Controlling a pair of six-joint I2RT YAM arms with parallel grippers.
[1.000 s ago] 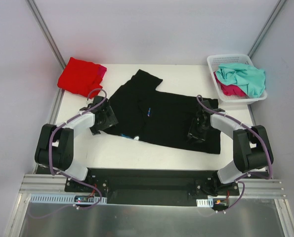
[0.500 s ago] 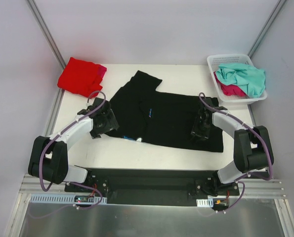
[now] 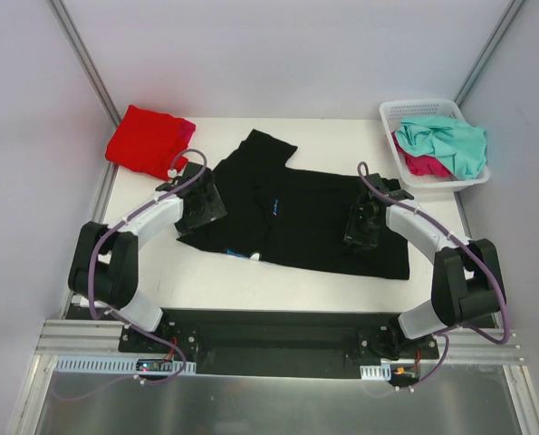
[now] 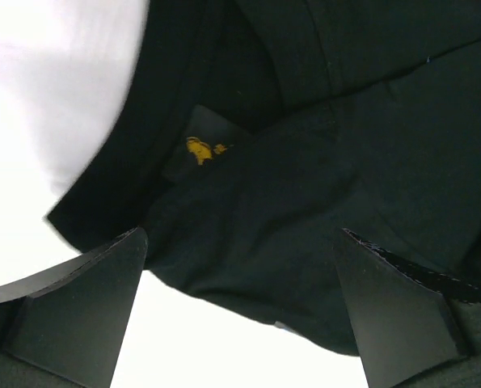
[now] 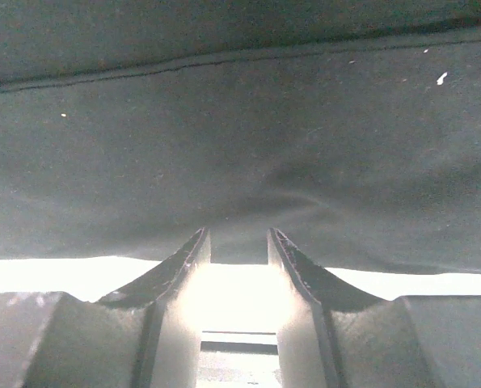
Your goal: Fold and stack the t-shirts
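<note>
Top external: left pincer (image 3: 199,199) gapes wide over the black shirt (image 3: 296,213) at its left edge. Right pincer (image 3: 360,225) half-closed at the hem; grip unclear.

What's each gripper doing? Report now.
Left gripper: open, over the black t-shirt, holding nothing.
Right gripper: narrowed at the shirt's edge; grip cannot be told.

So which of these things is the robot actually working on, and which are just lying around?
Part of the job:
- black t-shirt, spread on the table
- folded red t-shirt, far left corner
- teal t-shirt and pink t-shirt, both in the white basket

Just there:
- the white basket itself
- the table
</note>
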